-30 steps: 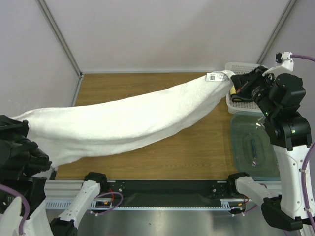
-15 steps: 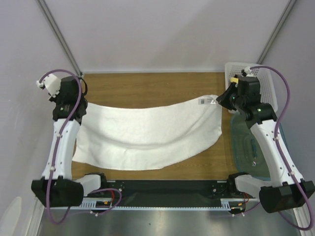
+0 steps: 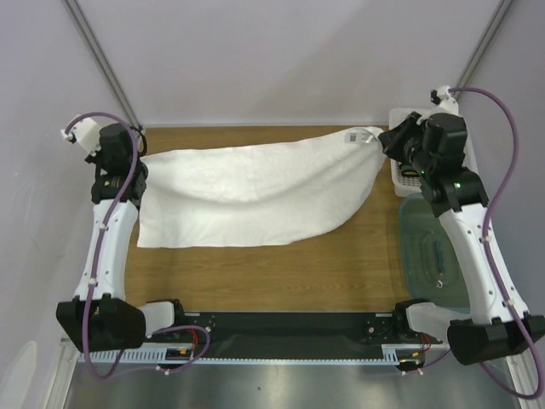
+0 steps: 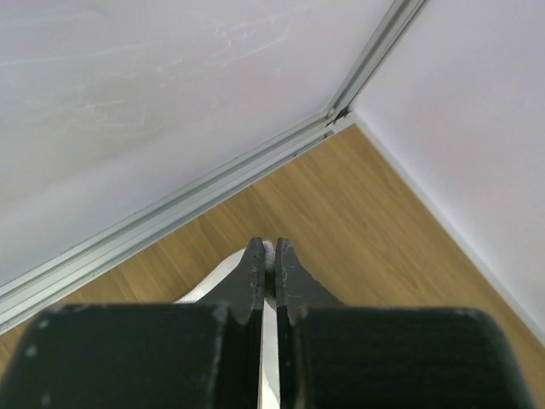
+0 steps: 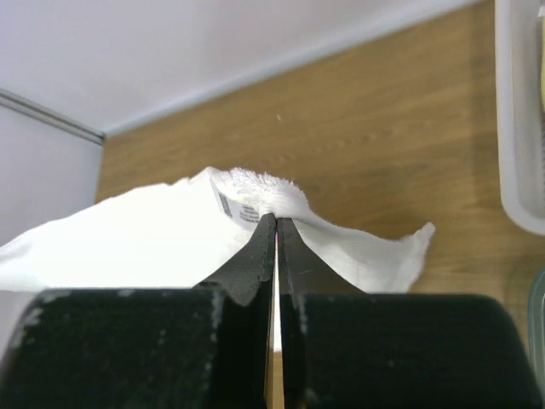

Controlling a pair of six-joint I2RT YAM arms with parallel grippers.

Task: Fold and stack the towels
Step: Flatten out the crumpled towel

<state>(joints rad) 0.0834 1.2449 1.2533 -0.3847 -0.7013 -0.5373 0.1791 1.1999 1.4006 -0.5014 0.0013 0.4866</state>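
Pale grey walls with metal framing close in a wood-grain counter point(image 3: 255, 281). Across its far half the large white towel point(image 3: 247, 192) stretches from the far left corner almost to the far right corner, its far edge held up between the two arms and the rest draping toward the counter's middle. The left end effector point(image 4: 266, 247), at the far left corner, has its jaws pressed together on one corner of the towel, with a sliver of white cloth showing between the tips. The right end effector point(image 5: 276, 220), near the far right corner, is likewise pinched tight on the opposite corner, just beside a small sewn-in label point(image 5: 228, 204) whose dark print is too small to read. A white perforated basket point(image 5: 518, 128) sits at the far right corner, and a translucent teal container point(image 3: 430, 256) lies along the right edge
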